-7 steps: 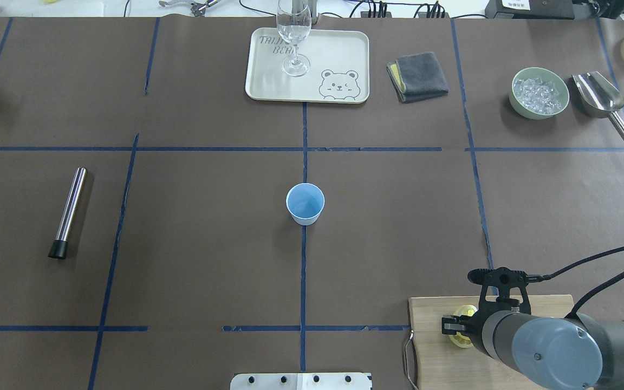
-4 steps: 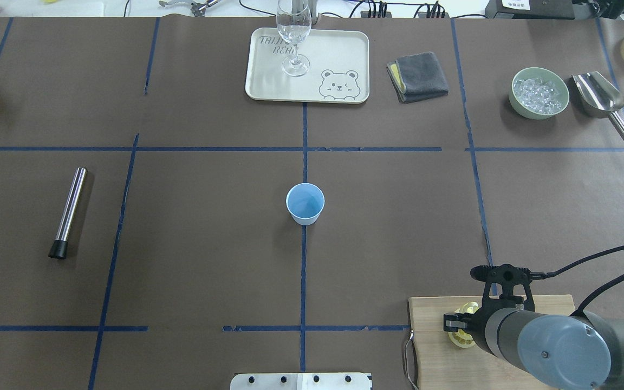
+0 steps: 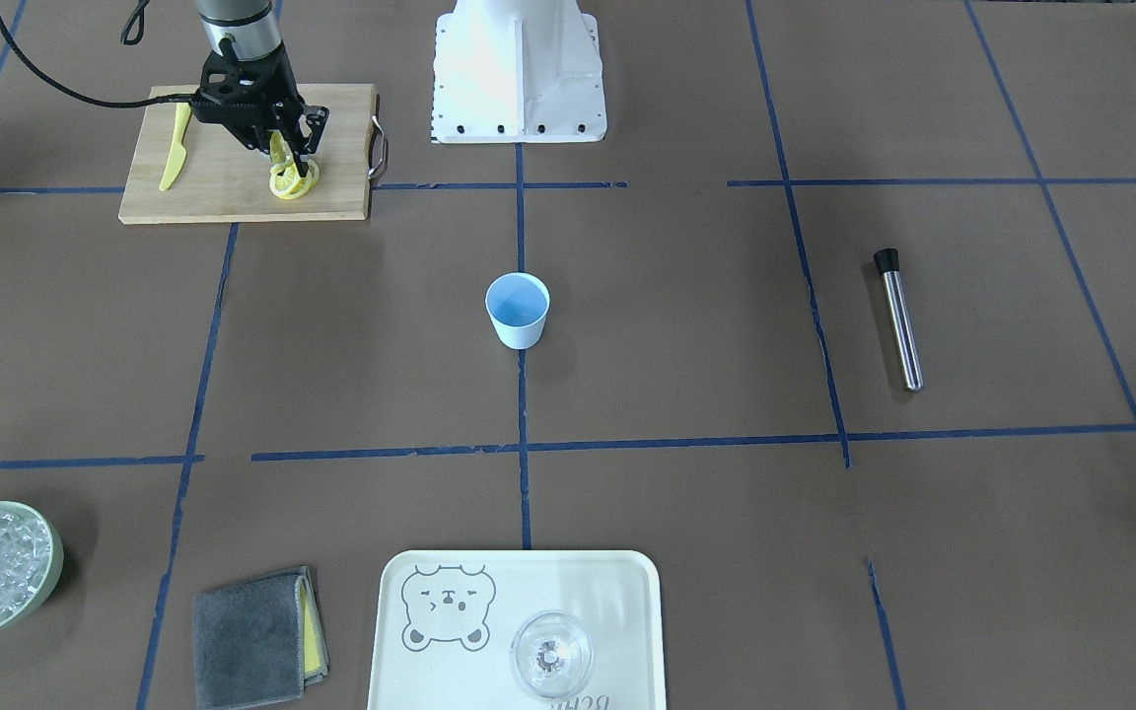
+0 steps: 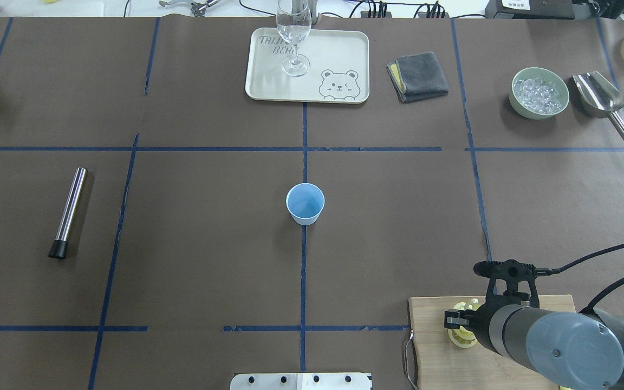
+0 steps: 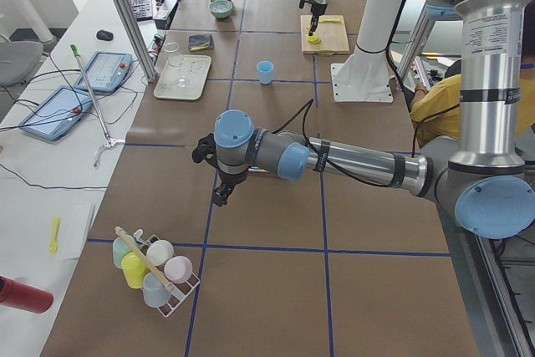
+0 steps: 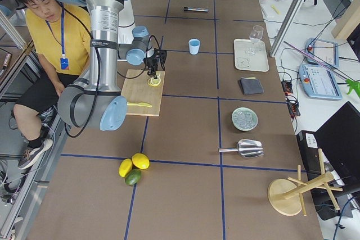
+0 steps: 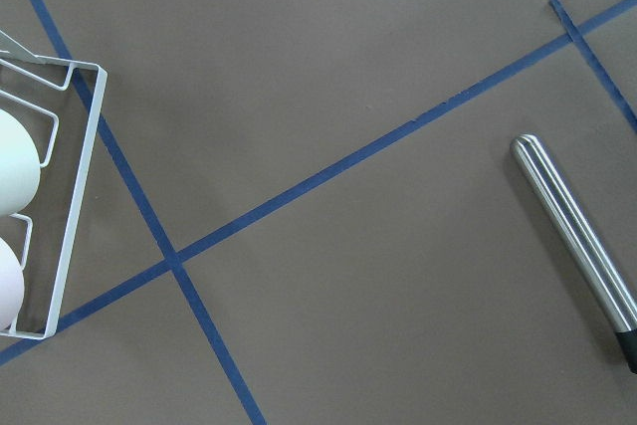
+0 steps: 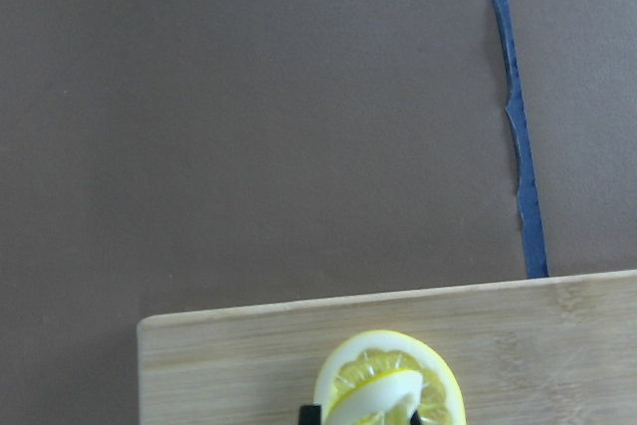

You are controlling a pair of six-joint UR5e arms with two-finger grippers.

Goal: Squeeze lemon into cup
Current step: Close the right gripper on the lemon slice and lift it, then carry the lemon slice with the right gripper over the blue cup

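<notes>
Yellow lemon slice (image 3: 278, 148) is pinched in my right gripper (image 3: 290, 158), jaws closed thin on it, just over the wooden board (image 3: 223, 187) (spare slices lie beneath). My worry: the cup (image 3: 517, 308) stands well apart, so a slippery slice could drop in transit. Left gripper (image 5: 219, 196): jaws wide open, empty.

Tray (image 4: 344, 54): cream, bear print; an upright clear glass (image 4: 294, 32) stands on it.
Cloth (image 4: 420, 76): grey, folded, beside the tray.
Bowl (image 4: 528, 115): pale green, holds ice (image 4: 538, 95); metal scoop (image 4: 599, 95) just beside.
Steel rod (image 4: 69, 208): black-tipped, lying flat.
Board (image 3: 223, 187): wooden, yellow knife (image 3: 174, 148) on it.
</notes>
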